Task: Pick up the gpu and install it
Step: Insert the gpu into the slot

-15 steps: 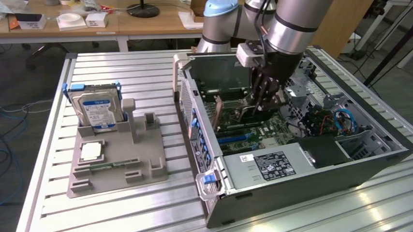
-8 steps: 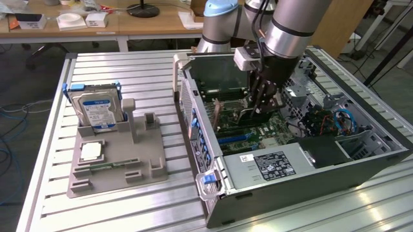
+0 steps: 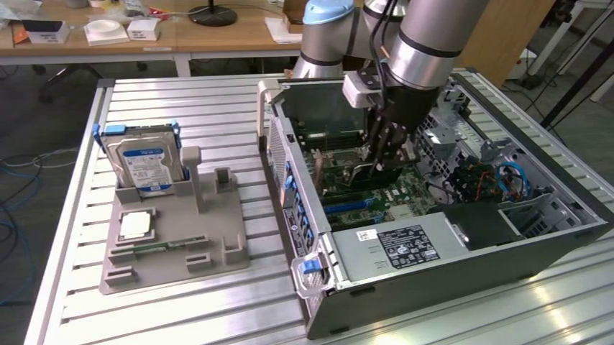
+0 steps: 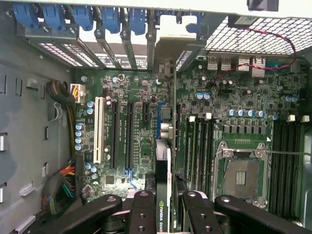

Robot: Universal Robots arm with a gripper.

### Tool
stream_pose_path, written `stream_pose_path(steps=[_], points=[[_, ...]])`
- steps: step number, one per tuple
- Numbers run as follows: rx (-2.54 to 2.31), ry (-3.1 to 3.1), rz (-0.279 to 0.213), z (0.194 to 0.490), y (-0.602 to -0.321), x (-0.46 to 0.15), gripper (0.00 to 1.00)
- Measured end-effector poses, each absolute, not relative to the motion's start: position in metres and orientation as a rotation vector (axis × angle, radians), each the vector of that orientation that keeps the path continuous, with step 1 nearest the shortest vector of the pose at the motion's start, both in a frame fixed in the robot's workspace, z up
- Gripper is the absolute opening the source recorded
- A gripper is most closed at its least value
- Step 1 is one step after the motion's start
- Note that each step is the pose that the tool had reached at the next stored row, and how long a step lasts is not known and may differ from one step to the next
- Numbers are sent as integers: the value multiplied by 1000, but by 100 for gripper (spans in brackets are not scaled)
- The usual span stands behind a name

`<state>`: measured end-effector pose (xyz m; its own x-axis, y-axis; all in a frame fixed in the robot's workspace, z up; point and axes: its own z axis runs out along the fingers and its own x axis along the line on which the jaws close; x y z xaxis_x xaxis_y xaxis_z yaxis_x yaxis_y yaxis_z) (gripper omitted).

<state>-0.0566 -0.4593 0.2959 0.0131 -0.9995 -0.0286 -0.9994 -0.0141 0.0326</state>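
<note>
My gripper (image 3: 384, 154) reaches down inside the open computer case (image 3: 317, 237), over the motherboard (image 3: 369, 198). In the wrist view the gripper (image 4: 168, 214) is shut on the gpu (image 4: 169, 146), a thin black card seen edge-on between the two black fingers (image 4: 144, 209). The card runs along the motherboard beside a blue expansion slot (image 4: 159, 119). Its metal bracket end (image 4: 168, 46) points toward the rear slot openings with blue clips (image 4: 109, 19). Whether the card's edge sits in the slot I cannot tell.
On the slatted table, at the exterior view's left, a grey fixture (image 3: 226, 251) holds a hard drive (image 3: 146, 164), a square processor chip (image 3: 135, 226) and a memory stick (image 3: 158, 246). The power supply (image 3: 403, 248), the bare CPU socket (image 4: 243, 175) and cable bundles (image 4: 63, 185) crowd the case.
</note>
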Motion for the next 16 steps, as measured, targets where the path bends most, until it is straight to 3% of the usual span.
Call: stream_pose_path(steps=[16], points=[[2233, -2203, -67, 287, -465, -57, 26]])
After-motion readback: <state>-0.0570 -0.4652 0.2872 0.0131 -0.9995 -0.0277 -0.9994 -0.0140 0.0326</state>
